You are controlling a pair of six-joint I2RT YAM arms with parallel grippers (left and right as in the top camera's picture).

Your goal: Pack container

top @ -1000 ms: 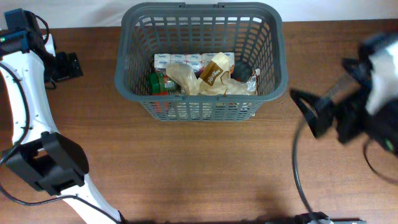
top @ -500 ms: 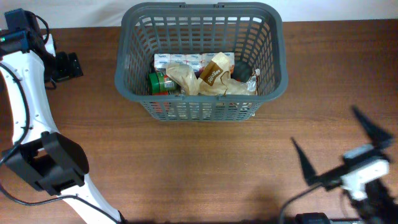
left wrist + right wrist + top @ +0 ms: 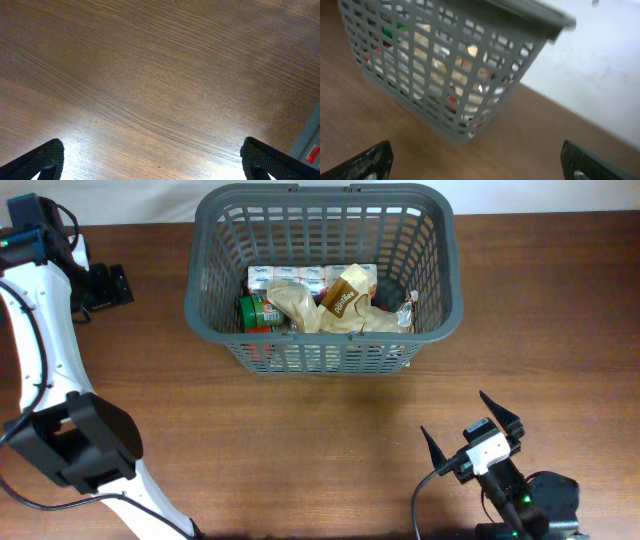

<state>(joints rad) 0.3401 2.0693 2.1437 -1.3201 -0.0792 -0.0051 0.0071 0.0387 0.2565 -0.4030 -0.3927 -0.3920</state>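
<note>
Wooden table [image 3: 300,460] carries the container [image 3: 322,358] at 12 o'clock, holding groceries [image 3: 335,308]. Left gripper [image 3: 155,159], at 10 o'clock: fingers spread wide, empty. Right gripper [image 3: 468,435], at 5 o'clock: fingers spread, empty.

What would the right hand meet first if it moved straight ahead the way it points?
Probably the basket, at its slotted near wall; only table lies between, though depth is unclear.

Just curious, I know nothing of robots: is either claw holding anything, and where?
Nothing is held: the left gripper and the right gripper are both open, empty.
</note>
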